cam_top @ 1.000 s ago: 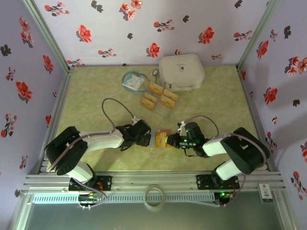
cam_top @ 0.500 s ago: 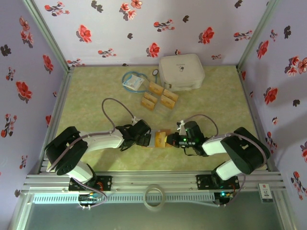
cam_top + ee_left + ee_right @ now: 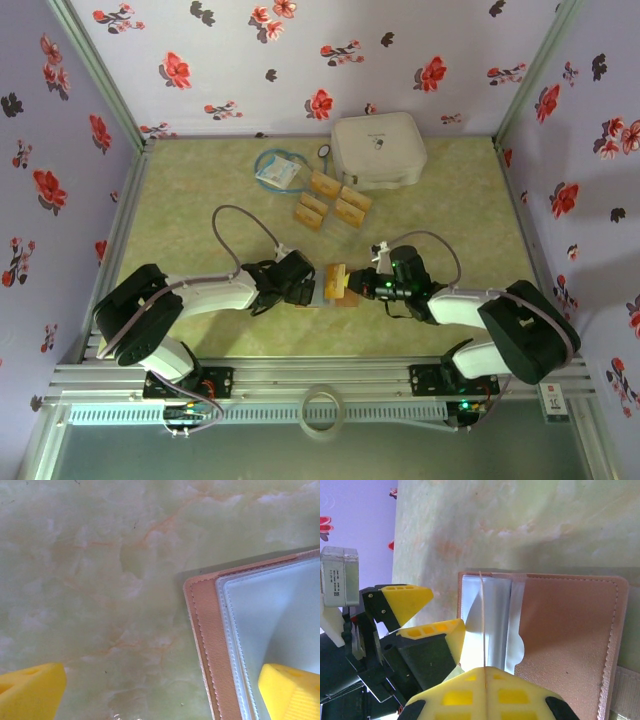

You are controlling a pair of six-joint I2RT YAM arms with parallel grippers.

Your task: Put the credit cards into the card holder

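The card holder (image 3: 565, 630) lies open on the table, reddish-brown outside with clear pockets inside; from above the card holder (image 3: 342, 297) sits between the two grippers. My right gripper (image 3: 482, 672) is shut on a thin golden-tan credit card (image 3: 481, 620), seen edge-on and standing over the pockets near the fold. My left gripper (image 3: 160, 695) is open, straddling the holder's left edge (image 3: 210, 645), with one yellow finger (image 3: 290, 692) on the clear inner leaf. Several more credit cards (image 3: 325, 183) lie flat further back.
A large white rounded case (image 3: 379, 148) stands at the back, with a blue-white packet (image 3: 277, 172) and cord to its left. Floral walls enclose the table on three sides. A tape ring (image 3: 322, 410) lies on the front rail.
My right gripper has risen a little with the card, still over the holder, and its arm has swung outward. The left arm has stayed put.
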